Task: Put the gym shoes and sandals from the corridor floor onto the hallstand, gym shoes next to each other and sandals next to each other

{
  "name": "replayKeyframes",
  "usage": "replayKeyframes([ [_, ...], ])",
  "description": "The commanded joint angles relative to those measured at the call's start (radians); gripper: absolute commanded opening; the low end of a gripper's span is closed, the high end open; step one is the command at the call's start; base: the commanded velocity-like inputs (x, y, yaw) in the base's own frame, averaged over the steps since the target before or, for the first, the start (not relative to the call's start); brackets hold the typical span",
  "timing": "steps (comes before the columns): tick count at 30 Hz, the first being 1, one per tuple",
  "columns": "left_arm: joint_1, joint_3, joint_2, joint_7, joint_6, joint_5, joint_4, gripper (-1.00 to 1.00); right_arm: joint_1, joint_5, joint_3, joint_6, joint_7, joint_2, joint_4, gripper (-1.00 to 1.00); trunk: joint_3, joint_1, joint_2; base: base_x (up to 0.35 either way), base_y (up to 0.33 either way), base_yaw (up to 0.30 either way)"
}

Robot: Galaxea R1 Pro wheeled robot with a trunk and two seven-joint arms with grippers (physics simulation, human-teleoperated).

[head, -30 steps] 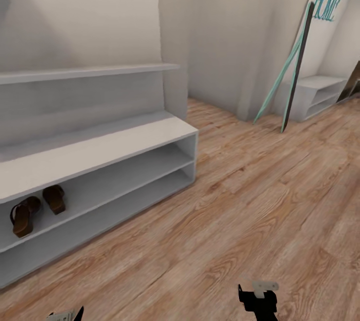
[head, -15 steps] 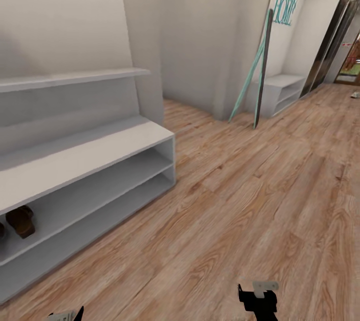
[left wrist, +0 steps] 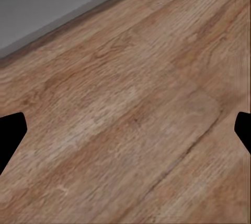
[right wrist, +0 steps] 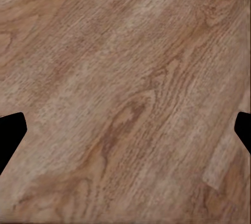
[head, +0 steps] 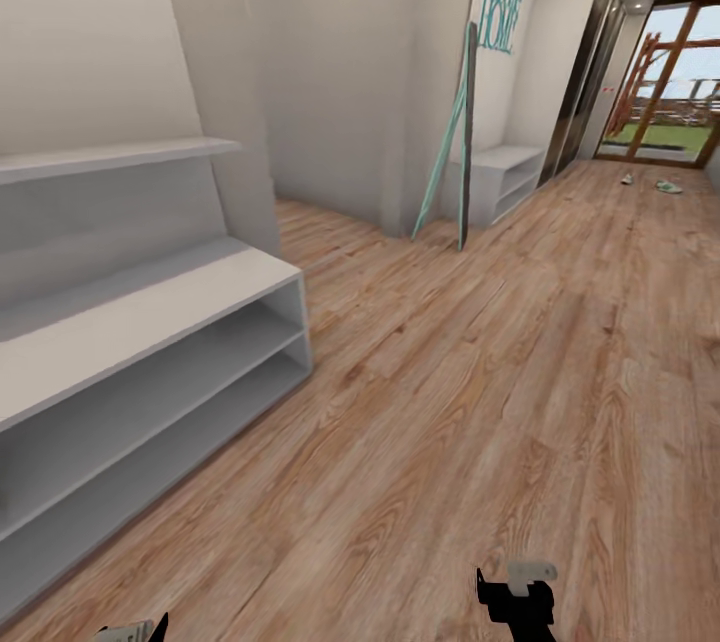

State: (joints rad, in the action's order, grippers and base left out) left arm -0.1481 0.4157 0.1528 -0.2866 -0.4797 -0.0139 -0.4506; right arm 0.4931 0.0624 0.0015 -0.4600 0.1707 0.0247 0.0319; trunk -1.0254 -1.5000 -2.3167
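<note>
The hallstand, a pale grey low unit with two open shelf levels, stands along the left wall in the head view. The sandals are out of view. Far down the corridor floor, near a glass door, lie two small pale shapes that look like the gym shoes, though they are too small to be sure. My left gripper is open over bare planks beside the rack's base. My right gripper is open too, with nothing between its fingers. The right arm shows at the head view's lower edge.
A floating shelf hangs above the hallstand. A dark and teal leaning frame rests against the wall corner, with a second low white unit behind it. The corridor runs wide toward the glass door at far right.
The head view has swung to the right. The two sandals on the hallstand's middle shelf have slid out of the picture at left, and the corridor's far end with the glass door has come in.
</note>
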Motion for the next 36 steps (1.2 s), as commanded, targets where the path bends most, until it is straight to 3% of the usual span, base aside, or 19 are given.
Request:
replayKeyframes([
  [1,-0.001,0.008,-0.001,-0.009,-0.002,-0.002,0.001,1.00,0.001,0.007,0.000,-0.002,0.006,0.000,-0.001,1.00,-0.001,0.000,0.000,0.000,0.000,-0.300],
  [10,-0.001,-0.003,-0.004,-0.001,0.001,-0.002,0.001,1.00,0.001,0.008,0.000,-0.002,0.006,0.001,-0.003,1.00,-0.001,0.000,0.000,0.000,0.000,-0.300],
  [14,-0.001,-0.045,-0.025,0.001,0.002,-0.004,0.001,1.00,-0.002,0.009,0.000,-0.002,0.006,0.002,-0.003,1.00,-0.001,0.000,0.000,0.000,0.000,-0.300],
  [21,-0.001,-0.081,-0.033,0.003,0.006,-0.006,0.003,1.00,-0.029,0.009,0.000,-0.003,0.006,0.002,-0.003,1.00,-0.001,0.000,0.000,0.000,0.000,-0.300],
  [36,-0.001,-0.078,-0.033,0.004,0.001,-0.006,0.016,1.00,-0.036,0.008,-0.001,-0.002,0.006,0.001,-0.002,1.00,-0.001,0.000,0.000,0.000,0.000,-0.300],
])
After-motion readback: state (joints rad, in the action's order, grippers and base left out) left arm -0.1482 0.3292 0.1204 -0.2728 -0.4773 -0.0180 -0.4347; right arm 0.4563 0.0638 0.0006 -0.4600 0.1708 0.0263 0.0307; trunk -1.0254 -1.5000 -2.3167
